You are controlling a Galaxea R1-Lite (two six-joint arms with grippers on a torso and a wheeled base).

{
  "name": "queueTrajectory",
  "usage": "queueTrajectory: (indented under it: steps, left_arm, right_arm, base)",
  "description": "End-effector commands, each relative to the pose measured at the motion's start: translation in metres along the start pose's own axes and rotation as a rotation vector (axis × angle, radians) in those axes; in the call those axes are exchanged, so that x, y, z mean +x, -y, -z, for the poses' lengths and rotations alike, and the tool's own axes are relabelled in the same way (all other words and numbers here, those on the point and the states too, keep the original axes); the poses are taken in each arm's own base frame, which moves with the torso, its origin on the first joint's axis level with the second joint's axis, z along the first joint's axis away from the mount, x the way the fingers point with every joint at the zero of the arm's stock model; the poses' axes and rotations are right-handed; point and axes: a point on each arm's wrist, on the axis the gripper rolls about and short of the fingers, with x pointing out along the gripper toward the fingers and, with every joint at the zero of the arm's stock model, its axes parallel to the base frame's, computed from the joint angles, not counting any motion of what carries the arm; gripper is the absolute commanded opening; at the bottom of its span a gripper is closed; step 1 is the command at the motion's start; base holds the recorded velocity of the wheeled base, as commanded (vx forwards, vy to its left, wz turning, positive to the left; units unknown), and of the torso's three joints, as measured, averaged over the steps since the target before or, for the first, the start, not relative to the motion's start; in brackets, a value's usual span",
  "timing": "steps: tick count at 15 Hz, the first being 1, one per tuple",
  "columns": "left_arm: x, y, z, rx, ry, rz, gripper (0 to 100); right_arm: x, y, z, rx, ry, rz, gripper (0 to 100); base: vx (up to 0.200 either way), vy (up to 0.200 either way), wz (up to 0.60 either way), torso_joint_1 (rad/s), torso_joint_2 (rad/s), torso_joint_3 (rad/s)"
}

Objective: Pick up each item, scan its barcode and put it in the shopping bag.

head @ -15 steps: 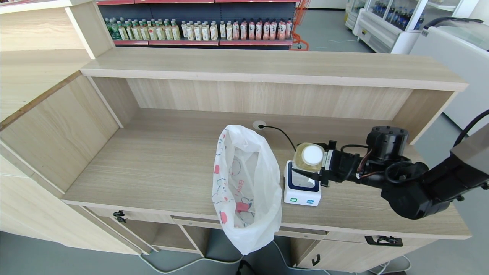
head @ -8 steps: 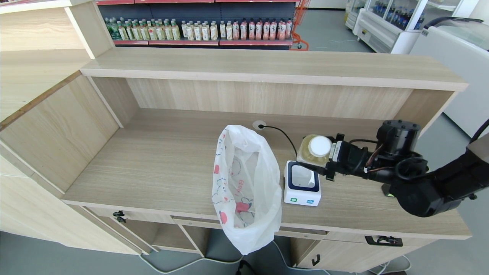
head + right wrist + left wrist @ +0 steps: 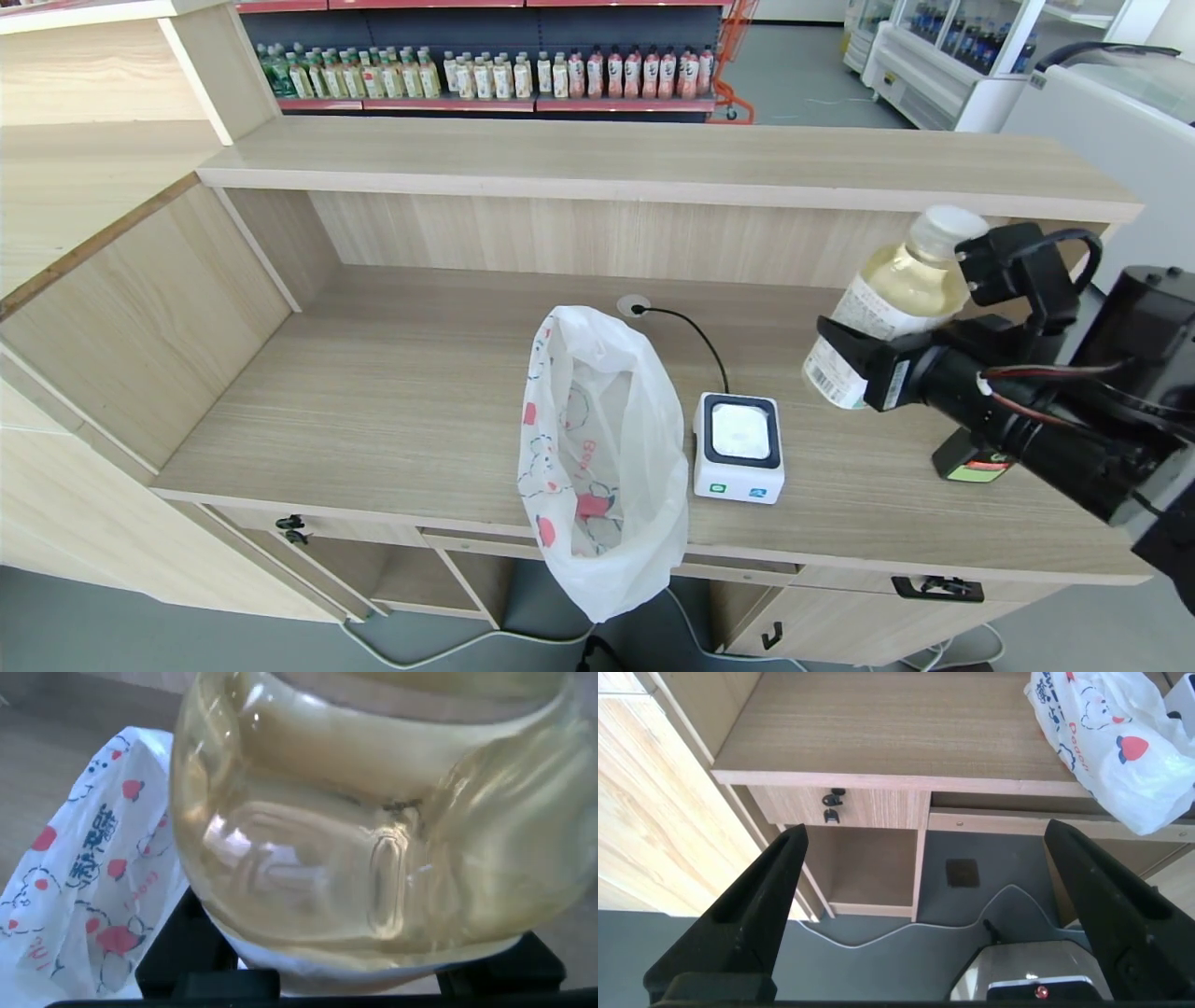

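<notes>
Clear bottle (image 3: 887,303), pale yellow drink, white cap, tilted in the air right of the white scanner (image 3: 739,448), looks like a barcode near its base. Shopping bag (image 3: 607,439) sits open just beside the scanner.

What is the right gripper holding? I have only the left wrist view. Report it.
Observer: The right gripper is shut on a clear plastic bottle of pale yellow drink, white-capped, tilted, held in the air.
Operator: Say where it hangs.
Observer: To the robot's right of the white box-shaped scanner, whose window is uncovered.
Operator: Now its destination.
Observer: The white printed plastic shopping bag stands open-mouthed on the scanner's left.
</notes>
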Motion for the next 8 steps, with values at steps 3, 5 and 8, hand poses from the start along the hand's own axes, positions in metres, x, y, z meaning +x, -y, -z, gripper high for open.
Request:
queueTrajectory:
  steps: [3, 5, 8]
  left_arm:
    - [0.0, 0.0, 0.0, -0.002, -0.001, 0.0, 100]
    - [0.0, 0.0, 0.0, 0.0, -0.001, 0.0, 100]
    - [0.0, 0.0, 0.0, -0.002, -0.001, 0.0, 100]
  right_arm:
    - [-0.047, -0.009, 0.014, 0.07, -0.067, -0.015, 0]
    - [-0.048, -0.015, 0.013, 0.107, -0.066, -0.037, 0]
    - [-0.049, -0.023, 0.012, 0.143, -0.07, -0.077, 0]
  base:
    - [0.0, 0.0, 0.0, 0.0, 0.0, 0.0]
    - [0.0, 0.0, 0.0, 0.0, 0.0, 0.0]
    - [0.0, 0.133, 0.0, 0.0, 0.0, 0.005]
